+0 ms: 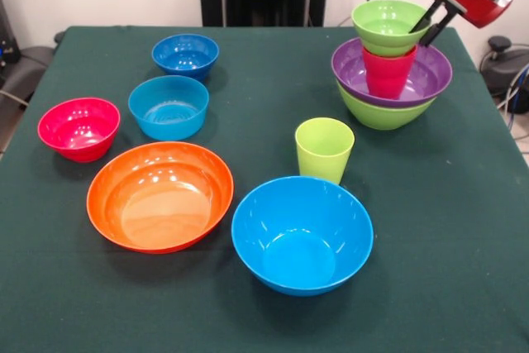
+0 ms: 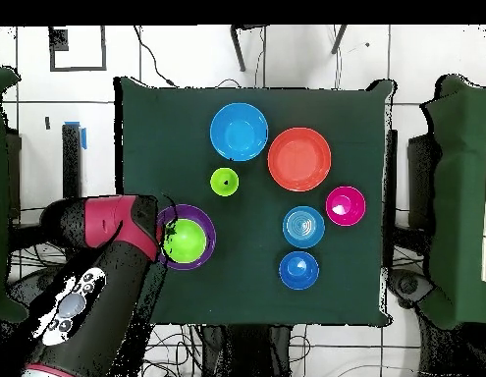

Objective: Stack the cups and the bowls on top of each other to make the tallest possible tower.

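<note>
The tower (image 1: 391,72) stands at the table's (image 1: 463,229) far right corner in the front view: a large lime-green bowl (image 1: 382,113) holding a purple bowl (image 1: 430,78), a red cup (image 1: 388,73) upright in that, and a small lime-green bowl (image 1: 388,26) on top. The gripper (image 1: 433,24) reaches down at this top bowl's right rim, its 2 dark fingers (image 1: 426,16) spread a little, 1 at the rim and 1 just outside, gripping the rim. No readable writing shows; the green cup (image 1: 324,149), 2 light blue bowls, 1 dark blue, 1 pink-red and 1 orange sit loose well apart from the gripper.
</note>
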Available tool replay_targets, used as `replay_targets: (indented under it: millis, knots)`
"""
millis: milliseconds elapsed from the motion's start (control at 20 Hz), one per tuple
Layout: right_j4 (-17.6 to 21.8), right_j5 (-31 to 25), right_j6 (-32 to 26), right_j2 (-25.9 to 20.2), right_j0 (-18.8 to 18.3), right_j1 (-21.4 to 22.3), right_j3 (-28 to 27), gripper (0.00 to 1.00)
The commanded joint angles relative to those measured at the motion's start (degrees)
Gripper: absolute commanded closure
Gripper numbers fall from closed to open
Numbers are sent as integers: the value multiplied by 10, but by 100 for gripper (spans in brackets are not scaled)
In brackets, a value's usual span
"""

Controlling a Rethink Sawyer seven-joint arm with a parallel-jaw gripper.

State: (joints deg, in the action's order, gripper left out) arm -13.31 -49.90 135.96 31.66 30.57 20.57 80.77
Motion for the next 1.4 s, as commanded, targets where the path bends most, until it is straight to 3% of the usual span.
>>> replay_targets:
  millis: [50,1300,1350,1400]
  knots:
    - [-10,32,128,-34,7,-21,-23,100]
    - [-29,37,129,-38,13,-26,-28,100]
    - [-24,54,122,-35,14,-26,-25,0]
    - [-25,57,123,-35,13,-25,-23,0]
